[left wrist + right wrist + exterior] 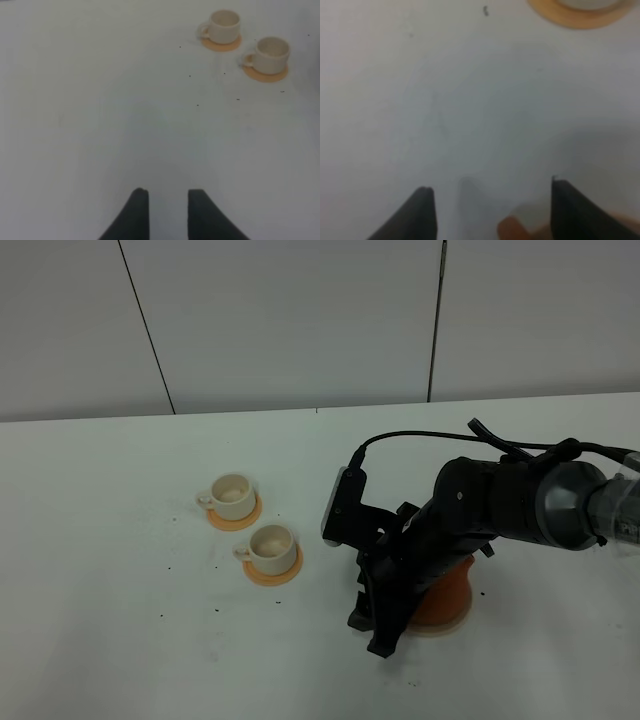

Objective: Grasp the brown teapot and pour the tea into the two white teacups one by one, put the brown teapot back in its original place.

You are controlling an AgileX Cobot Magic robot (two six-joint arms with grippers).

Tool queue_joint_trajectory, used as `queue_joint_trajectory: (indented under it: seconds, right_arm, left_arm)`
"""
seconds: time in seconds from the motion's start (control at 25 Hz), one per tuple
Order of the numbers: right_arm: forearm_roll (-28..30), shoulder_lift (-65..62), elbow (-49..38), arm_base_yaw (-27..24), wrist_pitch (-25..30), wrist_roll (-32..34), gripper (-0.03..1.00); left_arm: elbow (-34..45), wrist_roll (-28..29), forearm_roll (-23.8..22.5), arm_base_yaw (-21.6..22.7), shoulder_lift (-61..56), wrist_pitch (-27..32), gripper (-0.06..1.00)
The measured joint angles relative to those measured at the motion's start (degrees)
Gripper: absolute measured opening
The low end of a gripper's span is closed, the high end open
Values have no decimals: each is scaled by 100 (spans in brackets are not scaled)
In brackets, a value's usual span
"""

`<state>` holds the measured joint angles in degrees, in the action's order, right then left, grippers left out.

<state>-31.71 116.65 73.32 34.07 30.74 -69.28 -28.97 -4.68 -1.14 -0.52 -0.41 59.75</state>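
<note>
Exterior high view: my right gripper (375,630), jaws partly open and holding nothing, straddles the teapot (447,592) seated on its coaster (440,628). Near cup (272,548) and far cup (234,496) lie beyond the fingertips. I judge grasping, pouring and return all remain.
</note>
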Motion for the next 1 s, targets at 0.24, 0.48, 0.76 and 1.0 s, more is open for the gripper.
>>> queue_joint_trajectory:
  seconds: [0.24, 0.48, 0.76, 1.0]
  right_arm:
    - [103, 0, 7, 0, 276, 0, 49]
    - [323, -94, 7, 0, 475, 2, 49]
    - [445, -158, 7, 0, 615, 19, 49]
    - [438, -213, 7, 0, 606, 24, 49]
  left_arm:
    - [0, 0, 0, 0, 0, 0, 26]
    - [0, 0, 0, 0, 0, 0, 26]
    - [0, 0, 0, 0, 0, 0, 26]
    - [0, 0, 0, 0, 0, 0, 26]
